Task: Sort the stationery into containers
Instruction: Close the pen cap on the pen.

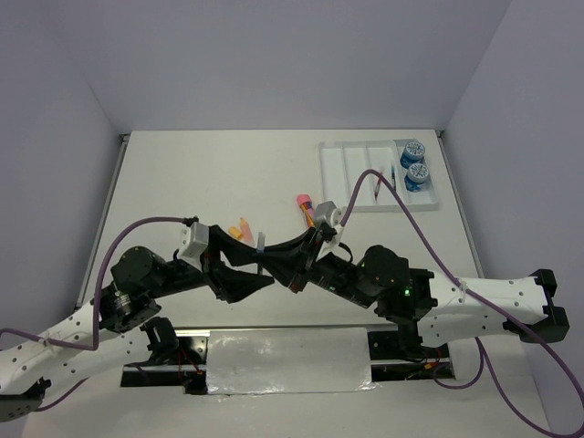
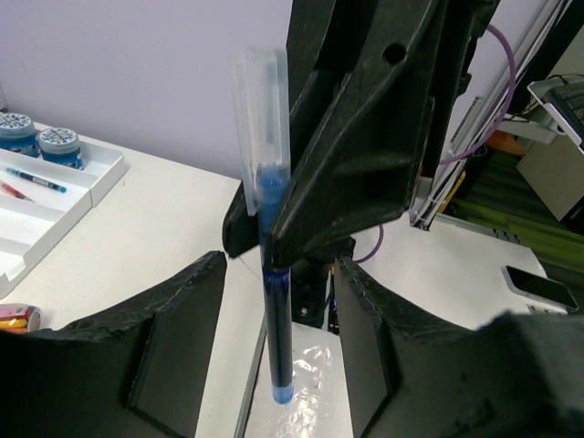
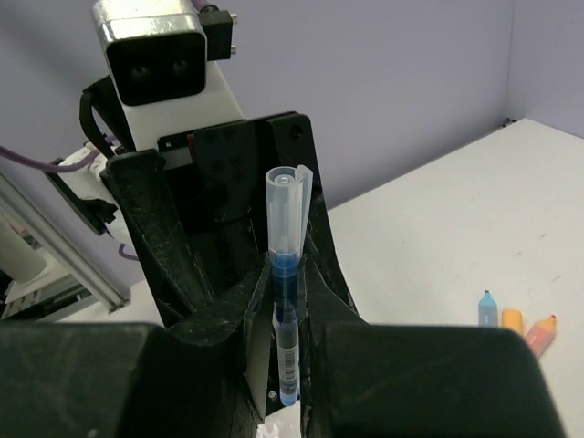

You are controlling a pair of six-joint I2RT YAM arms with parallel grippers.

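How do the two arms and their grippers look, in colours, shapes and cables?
The left arm and the right arm have white links and black joints. The left gripper and the right gripper have broad, matte black, wedge-shaped fingers. A purple cable runs along each arm to a white camera box at the wrist. A small green light glows on the right arm.

Bright, even, diffuse light fills the top view, leaving only faint soft shadows on the table [image 1: 228, 173]. A glossy sheet [image 1: 287, 360] at bottom centre throws white glare. In both wrist views the pen [image 2: 276, 310] is fairly sharp, while the near black fingers [image 2: 137, 365] along the bottom edge look dark and blurred.
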